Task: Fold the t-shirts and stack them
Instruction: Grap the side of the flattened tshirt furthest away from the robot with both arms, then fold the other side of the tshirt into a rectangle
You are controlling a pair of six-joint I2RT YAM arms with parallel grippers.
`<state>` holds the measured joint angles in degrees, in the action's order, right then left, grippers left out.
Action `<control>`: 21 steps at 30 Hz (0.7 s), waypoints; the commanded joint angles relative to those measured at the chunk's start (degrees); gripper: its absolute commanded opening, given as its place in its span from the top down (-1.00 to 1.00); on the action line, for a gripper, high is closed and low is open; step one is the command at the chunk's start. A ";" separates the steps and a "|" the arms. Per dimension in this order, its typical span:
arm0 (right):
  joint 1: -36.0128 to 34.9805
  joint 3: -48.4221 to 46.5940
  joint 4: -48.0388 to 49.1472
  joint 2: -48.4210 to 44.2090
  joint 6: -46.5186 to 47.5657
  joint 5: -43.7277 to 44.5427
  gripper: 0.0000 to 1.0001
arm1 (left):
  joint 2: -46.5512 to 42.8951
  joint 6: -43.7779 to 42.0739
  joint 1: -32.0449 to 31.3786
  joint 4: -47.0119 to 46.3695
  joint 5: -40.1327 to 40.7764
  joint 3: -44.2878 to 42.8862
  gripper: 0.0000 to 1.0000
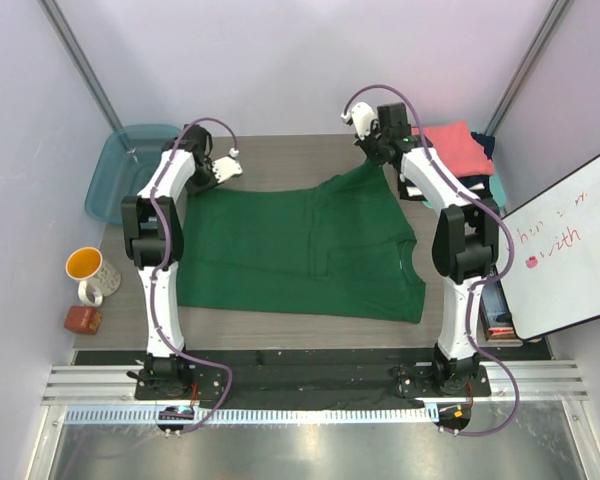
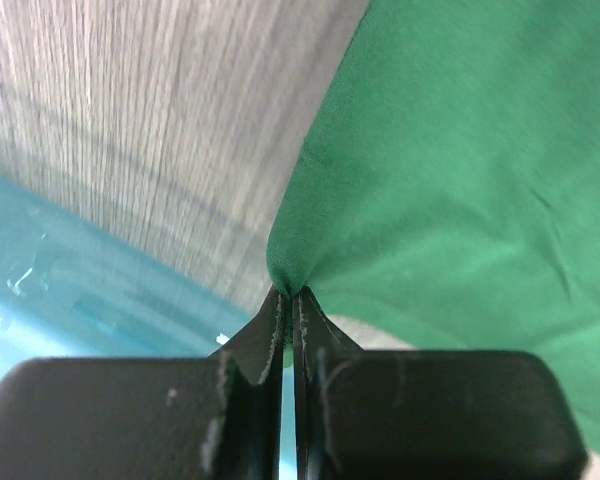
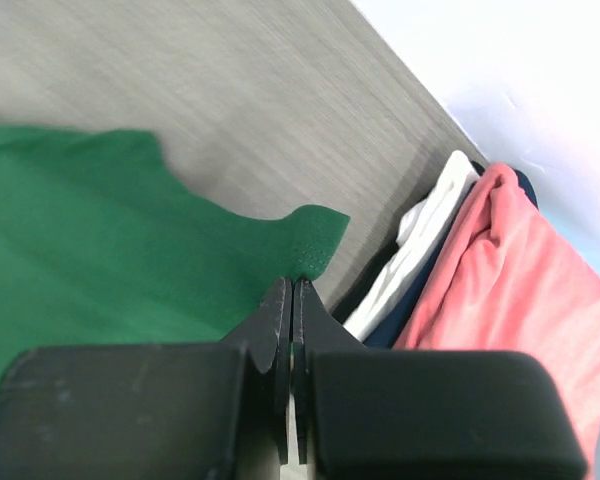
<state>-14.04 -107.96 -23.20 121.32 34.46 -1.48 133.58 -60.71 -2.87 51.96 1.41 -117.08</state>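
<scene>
A dark green t-shirt lies spread over the middle of the table. My left gripper is shut on its far left corner, and the wrist view shows the green cloth bunched into the tips of the left gripper. My right gripper is shut on the far right corner, lifting it a little; the hem is pinched in the right gripper. Folded t-shirts are stacked at the back right, coral-pink on top, with white and navy under it.
A translucent teal tub stands at the back left, close to the left of my left gripper. A yellow-lined mug and a small brown block sit at the left edge. A whiteboard leans at the right.
</scene>
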 commanded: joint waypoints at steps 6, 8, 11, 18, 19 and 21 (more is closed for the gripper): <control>-0.28 3.28 -20.11 -11.45 12.81 -10.83 0.98 | -10.79 -5.55 -0.03 4.72 -0.27 7.56 1.00; -0.20 3.28 -25.30 -12.86 15.10 -11.97 0.98 | -12.72 -6.26 -0.03 4.72 0.00 10.63 1.00; -0.20 3.28 -31.80 -14.52 18.71 -12.32 0.98 | -14.65 -7.49 0.15 5.16 0.17 13.62 0.99; -0.20 3.72 -43.94 -16.90 25.04 -12.59 0.97 | -17.03 -9.43 1.38 7.00 1.14 16.88 1.00; -0.28 4.07 -45.77 -17.16 26.26 -12.33 0.97 | -17.12 -9.69 1.47 7.18 1.23 16.88 1.00; -0.28 5.12 -47.37 -17.87 27.15 -12.15 0.98 | -17.65 -9.95 1.90 7.89 1.31 16.97 0.99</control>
<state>-14.09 -104.01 -62.30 107.81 56.80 -13.26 120.09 -68.69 -2.22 57.71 1.74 -100.09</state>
